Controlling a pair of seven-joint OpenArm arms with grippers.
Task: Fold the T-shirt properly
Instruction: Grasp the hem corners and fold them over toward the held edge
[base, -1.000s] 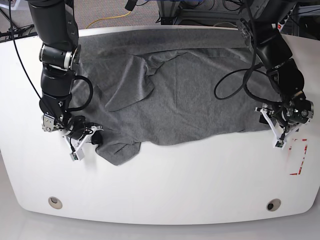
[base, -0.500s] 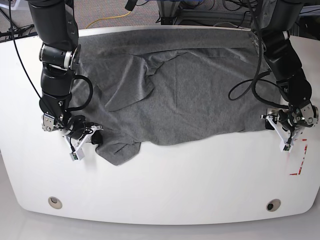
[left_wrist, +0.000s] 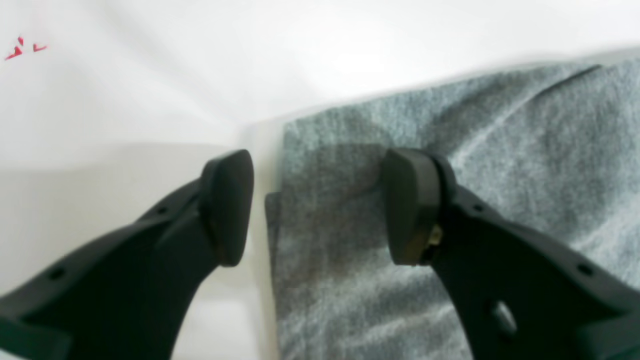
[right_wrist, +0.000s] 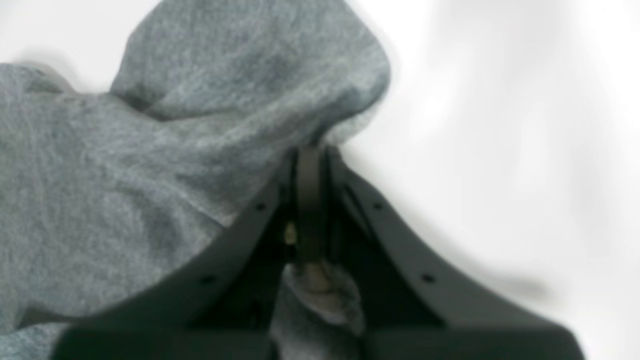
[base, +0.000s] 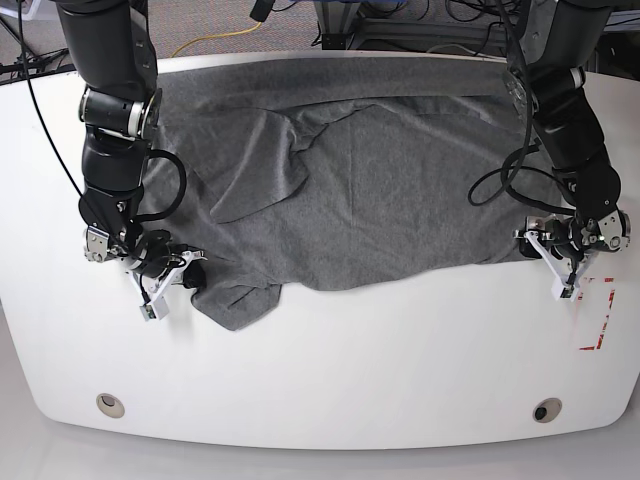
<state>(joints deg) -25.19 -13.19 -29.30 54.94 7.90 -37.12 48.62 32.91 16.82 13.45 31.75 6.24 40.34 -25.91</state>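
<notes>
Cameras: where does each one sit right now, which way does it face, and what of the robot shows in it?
Base: high above the white table, looking down; both arms show, left gripper on its right.
Left wrist: behind the open left gripper, facing the T-shirt edge; both fingers show.
Right wrist: behind the right gripper, shut on a T-shirt fold.
Shared: all three show the T-shirt and table.

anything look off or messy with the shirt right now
Yes: the T-shirt lies crumpled, not flat. A loose flap is folded over near its upper middle, and the front corner by the right gripper is bunched into a lump. The left gripper straddles the opposite edge.
</notes>
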